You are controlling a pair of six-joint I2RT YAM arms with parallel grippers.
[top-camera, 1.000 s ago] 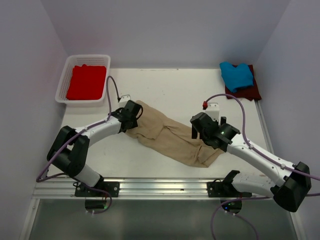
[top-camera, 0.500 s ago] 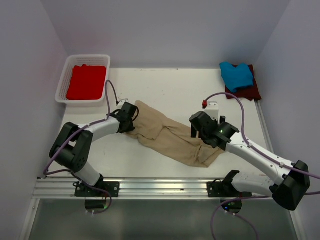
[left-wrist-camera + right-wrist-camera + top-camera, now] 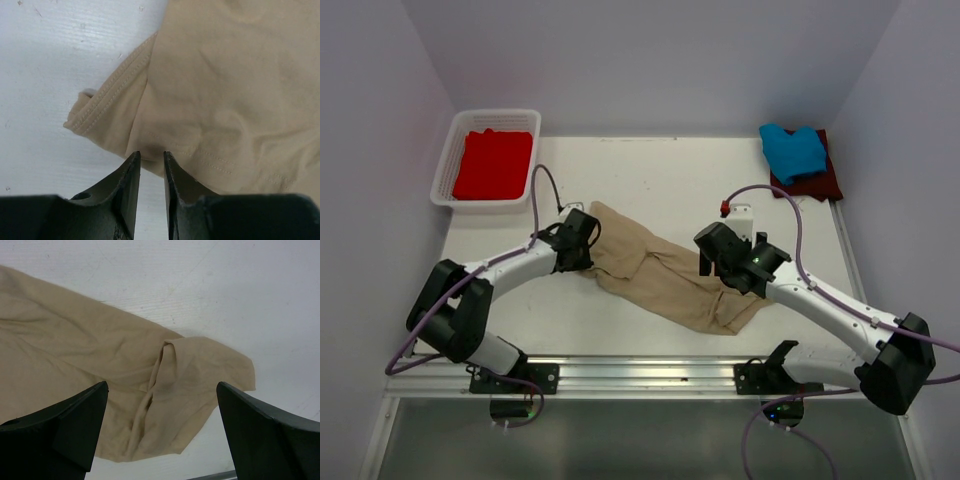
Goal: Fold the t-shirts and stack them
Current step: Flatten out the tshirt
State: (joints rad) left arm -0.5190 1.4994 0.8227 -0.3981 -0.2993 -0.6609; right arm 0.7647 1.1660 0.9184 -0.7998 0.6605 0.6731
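The tan t-shirt (image 3: pixel 660 275) lies crumpled and stretched diagonally across the middle of the table. My left gripper (image 3: pixel 584 243) is at its upper-left end. In the left wrist view the left gripper (image 3: pixel 151 154) is partly open just short of the tan t-shirt's hemmed edge. My right gripper (image 3: pixel 714 260) hovers over the shirt's right part, open wide. In the right wrist view the right gripper (image 3: pixel 161 383) has a creased flap of the tan t-shirt (image 3: pixel 75 350) below its spread fingers. A bright blue t-shirt (image 3: pixel 792 150) lies folded on a dark maroon t-shirt (image 3: pixel 817 184) at the back right. A red t-shirt (image 3: pixel 493 163) lies in the basket.
The white lattice basket (image 3: pixel 439 190) stands at the back left corner. White walls close in the white table (image 3: pixel 660 180) on three sides. A metal rail (image 3: pixel 640 372) with both arm bases runs along the near edge.
The left jaws have narrowed near the tan shirt's edge and the left arm has moved slightly toward the near edge. The right gripper has barely moved, still open.
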